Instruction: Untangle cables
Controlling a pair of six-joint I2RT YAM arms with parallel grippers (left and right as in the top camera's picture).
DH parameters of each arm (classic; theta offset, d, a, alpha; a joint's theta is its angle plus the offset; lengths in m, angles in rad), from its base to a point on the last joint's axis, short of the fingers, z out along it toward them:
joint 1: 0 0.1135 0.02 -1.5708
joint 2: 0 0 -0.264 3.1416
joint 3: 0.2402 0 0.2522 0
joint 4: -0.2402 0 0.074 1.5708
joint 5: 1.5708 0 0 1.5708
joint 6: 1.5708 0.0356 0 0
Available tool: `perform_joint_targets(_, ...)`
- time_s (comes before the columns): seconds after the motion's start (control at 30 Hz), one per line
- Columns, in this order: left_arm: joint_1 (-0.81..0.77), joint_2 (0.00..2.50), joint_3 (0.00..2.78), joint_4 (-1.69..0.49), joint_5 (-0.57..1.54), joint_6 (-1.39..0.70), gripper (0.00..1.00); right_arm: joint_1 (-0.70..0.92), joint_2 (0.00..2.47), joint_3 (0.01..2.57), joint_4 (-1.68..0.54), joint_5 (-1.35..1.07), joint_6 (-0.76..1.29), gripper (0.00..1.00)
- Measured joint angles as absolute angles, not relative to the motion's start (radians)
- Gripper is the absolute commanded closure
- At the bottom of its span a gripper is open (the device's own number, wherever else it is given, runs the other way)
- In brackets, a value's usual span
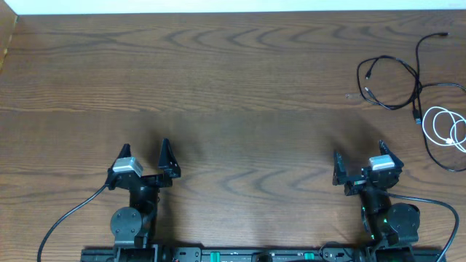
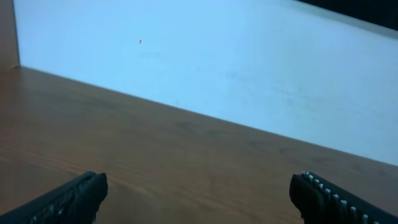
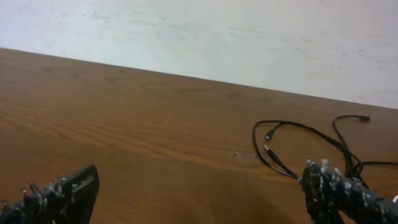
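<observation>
From overhead, the wooden table (image 1: 233, 87) carried both cables at its far right. The black cable (image 1: 417, 87) lay in a loose open loop with its small plug ends turned inward and one strand running toward the far edge. The white cable (image 1: 444, 127) was coiled in small overlapping loops just near of it, at the right margin of the view, and the two seemed to meet where a black strand came down to the white coil. The left gripper (image 1: 145, 145) sat near the left front of the table and the right gripper (image 1: 358, 149) near the right front. Both were spread wide, grasping nothing, and well apart from the cables. The left wrist view showed neither cable, only bare wood running to a pale wall (image 2: 217, 62), with its two dark fingers (image 2: 68, 199) set far apart at the bottom corners, nothing between them. The right wrist view alone gave a low look at the black loop and its plugs, lying ahead and to the right on the wood. One of its fingertips (image 3: 326, 186) sat in front of the cable's near strands, and the jaws were released and wide.
</observation>
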State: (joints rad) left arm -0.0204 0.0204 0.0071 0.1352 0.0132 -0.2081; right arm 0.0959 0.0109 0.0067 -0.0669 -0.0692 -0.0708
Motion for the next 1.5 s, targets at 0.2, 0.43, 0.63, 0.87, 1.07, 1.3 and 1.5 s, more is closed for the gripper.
perform_joint_targets(0.2, -0.017, 0.01, 0.007, 0.163, 0.08, 0.015, 0.02, 0.096, 0.011, 0.007, -0.067, -0.069, -0.071, 0.01)
perform_joint_targets(0.43, -0.017, 0.01, 0.009, -0.004, 0.102, 0.118, 0.02, 0.096, 0.011, 0.007, -0.067, -0.069, -0.071, 0.01)
perform_joint_targets(0.63, -0.017, 0.01, 0.013, -0.019, 0.099, 0.12, 0.02, 0.096, 0.011, 0.007, -0.067, -0.069, -0.071, 0.01)
perform_joint_targets(0.87, -0.017, 0.01, 0.013, -0.018, 0.099, 0.075, 0.02, 0.096, 0.011, 0.007, -0.067, -0.069, -0.071, 0.01)
perform_joint_targets(1.07, -0.017, 0.01, 0.013, -0.018, 0.099, 0.071, 0.02, 0.096, 0.011, 0.007, -0.067, -0.069, -0.071, 0.01)
perform_joint_targets(1.3, -0.017, 0.01, 0.013, -0.018, 0.099, 0.071, 0.02, 0.096, 0.011, 0.007, -0.067, -0.069, -0.071, 0.01)
perform_joint_targets(1.5, -0.017, 0.01, 0.013, -0.019, 0.099, 0.071, 0.02, 0.096, 0.011, 0.007, -0.067, -0.069, -0.071, 0.01)
